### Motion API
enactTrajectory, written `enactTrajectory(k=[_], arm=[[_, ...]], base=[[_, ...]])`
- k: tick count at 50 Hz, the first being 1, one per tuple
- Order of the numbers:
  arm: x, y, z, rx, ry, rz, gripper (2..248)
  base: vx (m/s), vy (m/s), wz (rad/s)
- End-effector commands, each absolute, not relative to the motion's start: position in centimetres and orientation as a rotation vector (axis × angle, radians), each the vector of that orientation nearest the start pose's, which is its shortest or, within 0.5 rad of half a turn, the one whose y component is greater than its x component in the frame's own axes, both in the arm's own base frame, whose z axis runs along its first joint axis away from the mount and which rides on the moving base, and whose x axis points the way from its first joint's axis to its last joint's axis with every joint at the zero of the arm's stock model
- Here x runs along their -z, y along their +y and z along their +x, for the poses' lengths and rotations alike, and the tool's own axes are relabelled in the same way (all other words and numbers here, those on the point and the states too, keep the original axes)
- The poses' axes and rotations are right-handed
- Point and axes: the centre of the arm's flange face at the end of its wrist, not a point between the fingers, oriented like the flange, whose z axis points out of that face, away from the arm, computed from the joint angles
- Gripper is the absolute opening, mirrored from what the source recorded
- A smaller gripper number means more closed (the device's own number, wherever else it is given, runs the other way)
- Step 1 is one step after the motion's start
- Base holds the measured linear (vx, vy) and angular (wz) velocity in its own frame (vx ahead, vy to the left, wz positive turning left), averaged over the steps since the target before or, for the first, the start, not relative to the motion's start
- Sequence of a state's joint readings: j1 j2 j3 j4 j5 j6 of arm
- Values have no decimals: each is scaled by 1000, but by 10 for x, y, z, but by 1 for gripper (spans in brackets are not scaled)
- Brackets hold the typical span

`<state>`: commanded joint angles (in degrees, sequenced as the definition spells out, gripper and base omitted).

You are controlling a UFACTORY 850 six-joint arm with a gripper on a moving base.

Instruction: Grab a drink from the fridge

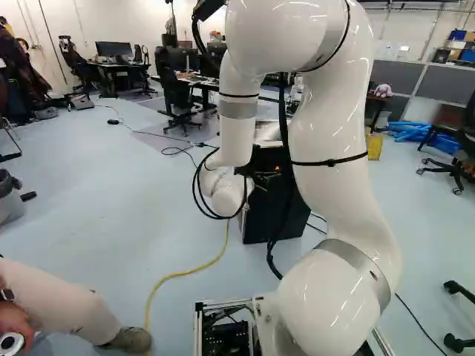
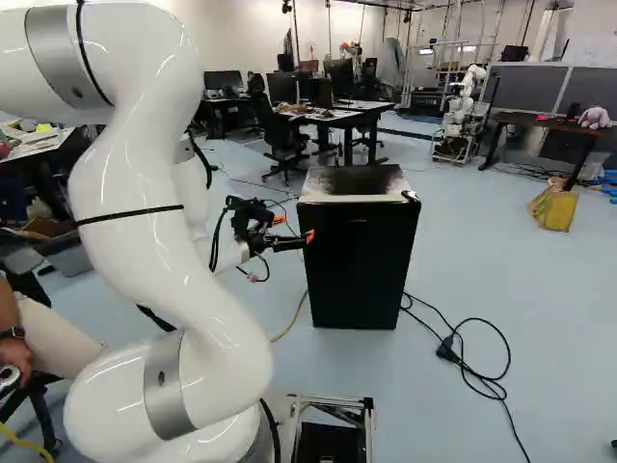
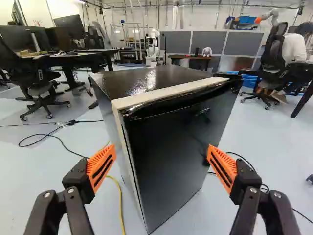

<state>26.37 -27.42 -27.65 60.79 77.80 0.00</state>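
I hold my gripper (image 3: 161, 152) with its orange pads (image 3: 101, 166) spread wide and nothing held, facing the front of the black fridge (image 3: 108, 110), near its left front edge. The door (image 3: 164, 161) looks closed and the drink is out of sight, presumably behind it.

I see no plain handle, so the pull probably has to come at that left edge, where the pale strip (image 3: 168, 91) turns down from the top. If I come in too square, a fingertip may jab the door face, skid off, or shove the whole fridge back. If I bite too shallow, the seal may win and I slip free; too deep, and I drag the body as well. Opening could swing the door into my own arm (image 2: 183, 251). Should the base roll, the yellow cable (image 3: 120, 200) could catch.
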Motion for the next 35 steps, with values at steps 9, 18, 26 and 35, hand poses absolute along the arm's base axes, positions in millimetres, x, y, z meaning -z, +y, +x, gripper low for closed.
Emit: enactTrajectory(k=[9, 18, 26, 35], arm=[[-265, 101, 374, 2156, 867, -2648, 247], [-264, 105, 379, 2164, 909, -2640, 247], [-264, 110, 384, 2169, 933, -2632, 247], [-263, 116, 391, 2173, 939, -2618, 247]], base=[[0, 0, 0], [0, 0, 0], [0, 0, 0], [0, 0, 0]])
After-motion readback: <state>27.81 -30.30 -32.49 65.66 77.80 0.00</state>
